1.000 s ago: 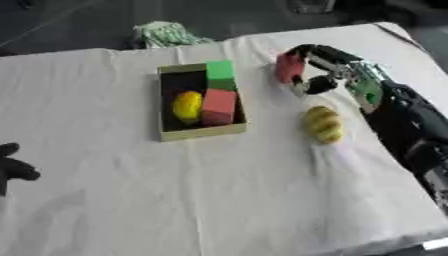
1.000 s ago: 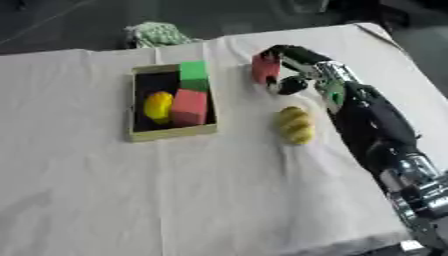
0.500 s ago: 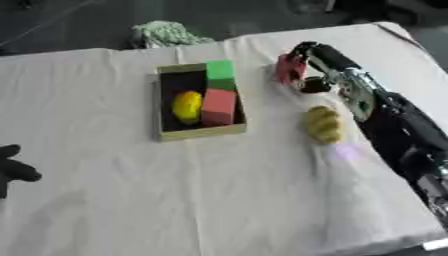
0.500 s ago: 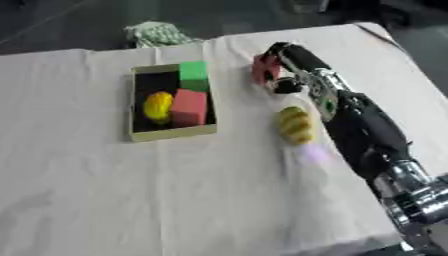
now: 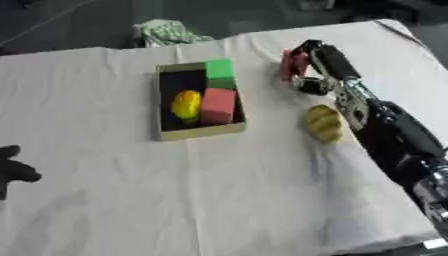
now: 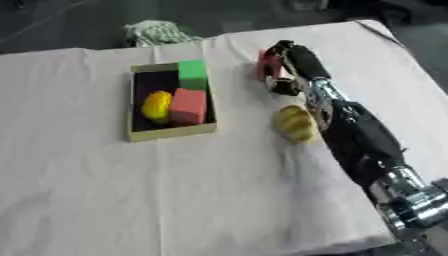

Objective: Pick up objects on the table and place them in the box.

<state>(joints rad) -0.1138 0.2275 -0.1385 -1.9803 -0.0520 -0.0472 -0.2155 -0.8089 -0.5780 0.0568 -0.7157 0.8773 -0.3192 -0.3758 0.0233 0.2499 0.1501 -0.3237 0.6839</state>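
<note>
**Right hand closed on a red object beside the box**

While the right arm reaches in from the lower right of the left eye view, the right hand (image 5: 317,65) sits at the far right of the table (image 5: 105,200), fingers curled round a red object (image 5: 289,64) that shows at the hand's left side. Whether that object rests on the white cloth or is raised off it cannot be told. Just left of the hand stands the box (image 5: 199,132), an open tan tray holding a green block (image 5: 220,74) at its far end, a red block (image 5: 219,105) nearer the camera, and a yellow rounded object (image 5: 185,104) beside the red block. A ridged yellow object (image 5: 323,122) lies on the cloth outside the box, close against the forearm. The left hand (image 5: 13,167) shows as a dark shape at the lower left edge; how far it is open cannot be told.

Seen from the right eye view, a green-and-white crumpled cloth (image 6: 157,32) lies at the far table edge, beyond the box and apart from it.
</note>
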